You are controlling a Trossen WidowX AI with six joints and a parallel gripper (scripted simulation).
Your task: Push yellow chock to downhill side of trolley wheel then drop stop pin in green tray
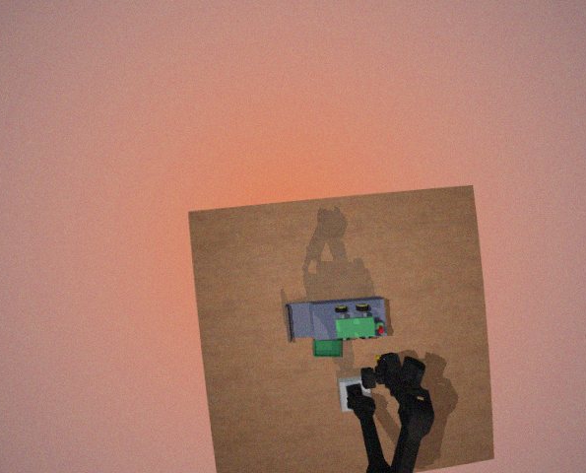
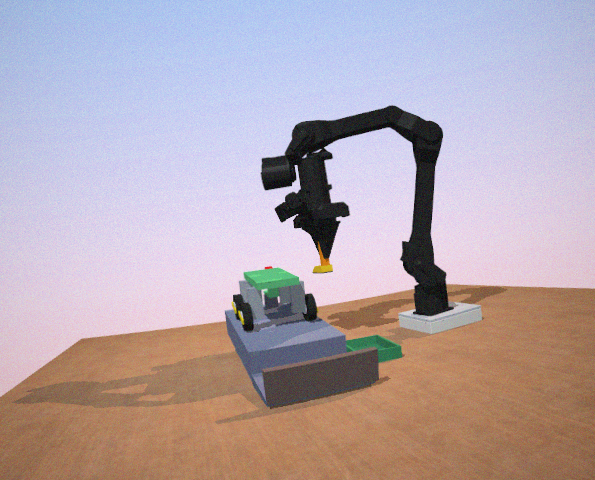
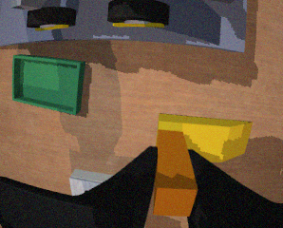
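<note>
My gripper [image 2: 324, 254] [image 3: 169, 156] is shut on the orange handle of the yellow chock [image 2: 322, 269] [image 3: 210, 139] and holds it in the air, on the robot-base side of the ramp. In the top view only a bit of the chock [image 1: 378, 358] shows beside the gripper. The trolley [image 1: 355, 327] [image 2: 271, 277] with its green top stands on the blue-grey ramp [image 1: 323, 310] [image 2: 297, 341] near the uphill end. The red head of the stop pin [image 1: 380, 329] [image 2: 268, 267] shows at the trolley's uphill end. The green tray [image 1: 327, 348] [image 2: 375, 347] [image 3: 47, 85] holds nothing that I can see.
A brown end board [image 1: 290, 323] [image 2: 320, 378] stands across the ramp's low end. The tray lies beside the ramp's long side facing the robot base. The arm's pale base [image 1: 343, 402] [image 2: 439, 317] [image 3: 84, 182] is beyond the tray. Two trolley wheels show at the top of the wrist view.
</note>
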